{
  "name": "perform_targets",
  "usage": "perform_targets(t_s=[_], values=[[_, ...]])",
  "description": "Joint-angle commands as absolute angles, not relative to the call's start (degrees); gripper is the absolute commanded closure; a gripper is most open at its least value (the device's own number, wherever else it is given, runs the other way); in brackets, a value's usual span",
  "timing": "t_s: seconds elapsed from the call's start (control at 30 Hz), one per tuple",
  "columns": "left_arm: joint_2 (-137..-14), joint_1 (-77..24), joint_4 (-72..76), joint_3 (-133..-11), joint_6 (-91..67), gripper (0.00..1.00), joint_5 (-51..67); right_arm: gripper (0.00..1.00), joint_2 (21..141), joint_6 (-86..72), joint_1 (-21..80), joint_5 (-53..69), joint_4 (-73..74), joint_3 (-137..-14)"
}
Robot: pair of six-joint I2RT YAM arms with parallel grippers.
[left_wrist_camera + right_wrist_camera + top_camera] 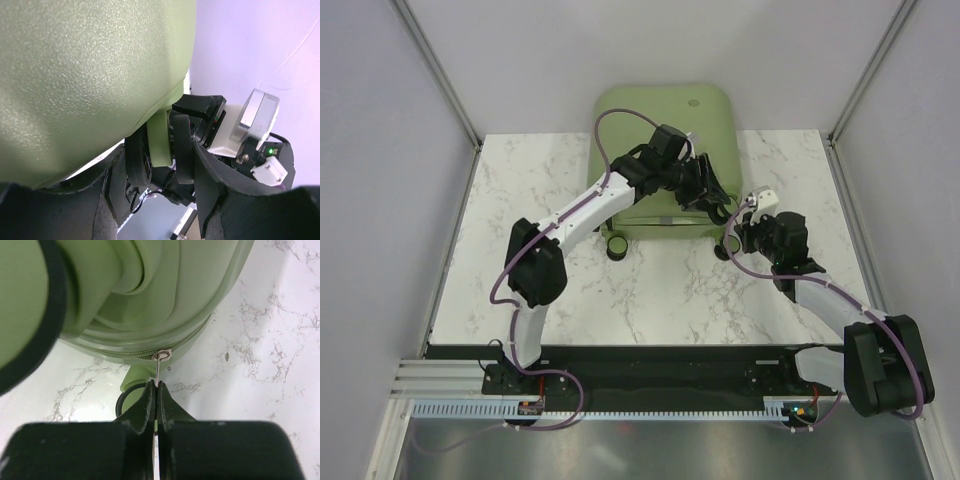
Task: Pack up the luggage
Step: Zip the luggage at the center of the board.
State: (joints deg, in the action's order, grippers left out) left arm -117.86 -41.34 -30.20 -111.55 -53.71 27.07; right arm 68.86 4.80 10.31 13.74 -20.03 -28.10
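Luggage [665, 115] lies flat, lid down, at upper centre of the top view on the marble table [620, 300]. Right gripper [156, 388] is clenched on the zipper pull [158, 367] at its lower right corner. Left gripper [705, 188] sits over that same corner, fingers apart. Can't tell if it grasps anything.

Black chunky left gripper [708, 188]. The right gripper [156, 388] is black too, with fingers [145, 405] tapering to thin flat tips off a wide matte block. Behind each pincer sits a black wrist housing, then white arm links [582, 212] with bulky black joint covers [535, 262]. A purple cable [620, 113] loops back along each arm. White camera block [761, 198] just behind the right pincer. Farthest back are a black base plate [650, 375] and tiny lit LEDs [802, 410].
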Motion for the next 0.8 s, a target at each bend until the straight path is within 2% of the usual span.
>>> perform_targets(t_s=[0.0, 0.77], values=[[-121.0, -40.3, -25.6, -115.5, -57.3, 0.85, 29.9, 1.00, 65.7, 4.5, 13.9, 19.9, -25.0, -28.7], [-124.2, -40.3, -25.5, -119.8, -58.2, 0.87, 30.3, 1.00, 64.8, 1.5, 26.0, 11.6, -27.4, -30.2]])
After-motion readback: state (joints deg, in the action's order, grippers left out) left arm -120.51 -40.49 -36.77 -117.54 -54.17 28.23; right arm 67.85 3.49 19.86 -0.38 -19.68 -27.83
